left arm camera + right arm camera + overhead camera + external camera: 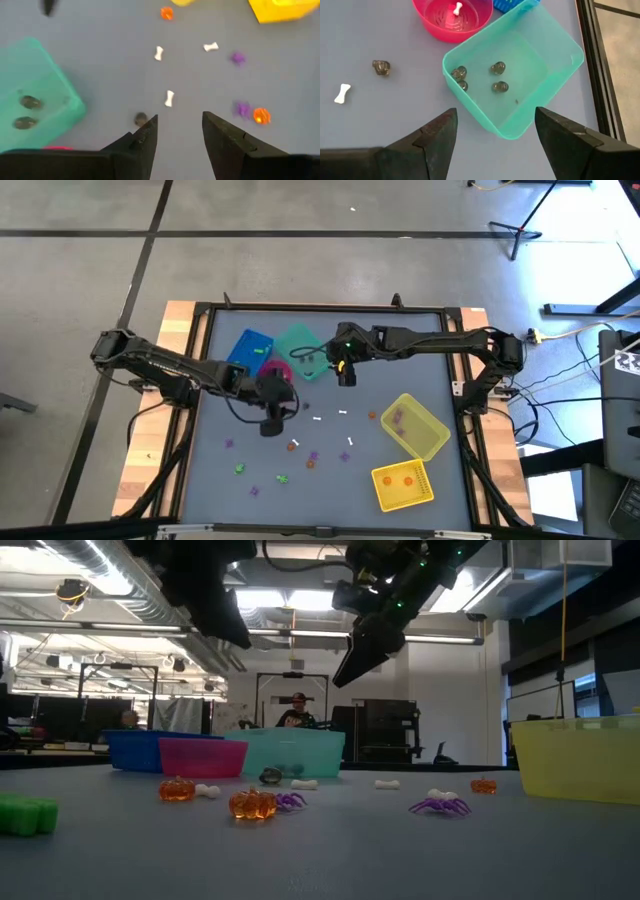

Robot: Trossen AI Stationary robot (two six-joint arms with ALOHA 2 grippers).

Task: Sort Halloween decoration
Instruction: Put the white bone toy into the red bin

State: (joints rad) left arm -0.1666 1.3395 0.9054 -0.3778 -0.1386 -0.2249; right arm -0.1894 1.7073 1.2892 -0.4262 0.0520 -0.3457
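The table is a flat, matte blue-grey sheet edged by a dark metal frame with pale wood strips, standing on a grey concrete floor crossed by dark seams; seen level across it, the room behind is an open workshop with ceiling strip lights, dark racks and two seated people far back. Taking the teal bin as the landmark: to its left sits the blue bin, ribbed and rectangular, and just in front of it the round, glossy pink bowl holding one white bone. The left gripper hovers over the table just in front of the pink bowl, its dark fingers spread apart and holding nothing, with a dark grey trinket and a white bone lying loose by them. The teal bin itself is smooth, translucent plastic with rounded corners and holds four dark grey lumps. The right gripper hangs directly above the bin's near edge, fingers wide and empty. The rest of the Halloween decoration is scattered in front of the teal bin: tiny orange pumpkins, purple spiders, green pieces and white bones. To the right of the teal bin stand two yellow bins, translucent and rectangular, one with purple bits, one with orange.
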